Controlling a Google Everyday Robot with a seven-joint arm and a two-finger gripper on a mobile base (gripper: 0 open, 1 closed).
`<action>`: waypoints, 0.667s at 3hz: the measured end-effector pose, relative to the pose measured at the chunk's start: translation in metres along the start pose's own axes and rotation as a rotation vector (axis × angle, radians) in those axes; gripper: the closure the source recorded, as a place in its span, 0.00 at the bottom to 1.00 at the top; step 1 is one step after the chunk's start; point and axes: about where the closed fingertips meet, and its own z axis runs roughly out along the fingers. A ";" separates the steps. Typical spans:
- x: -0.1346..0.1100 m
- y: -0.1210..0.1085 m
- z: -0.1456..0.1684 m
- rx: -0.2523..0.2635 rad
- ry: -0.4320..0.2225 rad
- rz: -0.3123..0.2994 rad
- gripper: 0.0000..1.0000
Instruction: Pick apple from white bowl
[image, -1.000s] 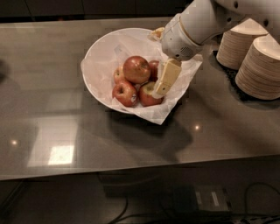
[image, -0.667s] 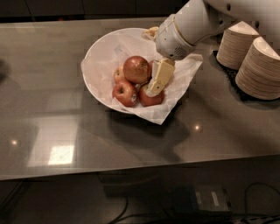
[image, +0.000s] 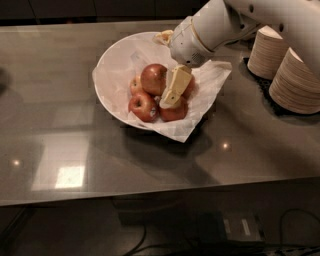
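We've got the hand (image: 170, 97) down inside the white bowl (image: 112, 65), just above centre of the frame, pointing down and to the left. It sits right against the right flank of the big red-brown apple (image: 153, 78). It is fully open, and nothing looks lifted in it. The apple lies in the middle of the bowl on the crinkled paper (image: 210, 85), with two smaller apples (image: 144, 106) crowding it from below. We judge this to be the reach-in, with the grasp not yet made. Next the hand needs to straddle the big apple cleanly, without nudging its neighbours. The arm (image: 210, 30) slants in from the upper right, wrist bent steeply over the bowl's far rim. Beyond it, tan paper bowls (image: 295, 80) stand stacked at the right edge of the grey desk (image: 75, 150).
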 end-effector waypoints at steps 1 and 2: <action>-0.003 0.001 0.012 -0.036 -0.023 -0.004 0.00; -0.003 0.004 0.022 -0.067 -0.038 0.003 0.00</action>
